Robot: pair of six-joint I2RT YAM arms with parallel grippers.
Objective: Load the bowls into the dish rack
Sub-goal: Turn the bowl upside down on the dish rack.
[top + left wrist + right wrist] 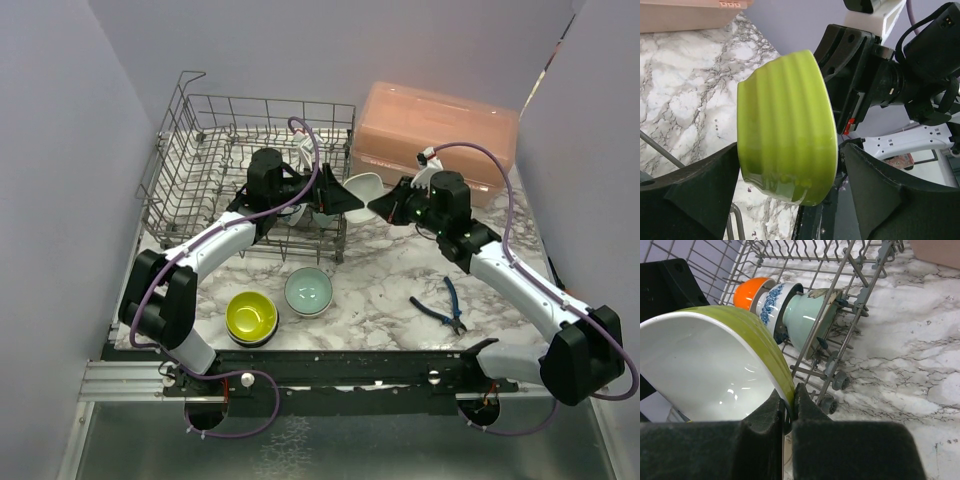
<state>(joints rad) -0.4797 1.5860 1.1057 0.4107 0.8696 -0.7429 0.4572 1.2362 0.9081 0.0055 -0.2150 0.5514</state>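
- Your right gripper (788, 402) pinches the green bowl (715, 365) by its rim, just beside the rack (840, 340).
- Your left gripper (790, 170) stands spread wide around that bowl.
- An orange bowl (747, 290) sits in the rack.

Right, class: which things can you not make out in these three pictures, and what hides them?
1. Top view: bowls in the dish rack, mostly hidden behind the left claw; count unclear.
2. Top view: whatever lies under the yellow bowl; only a dark rim shows.
3. Right wrist view: the rack's part beside the orange bowl, covered by the lime bowl.
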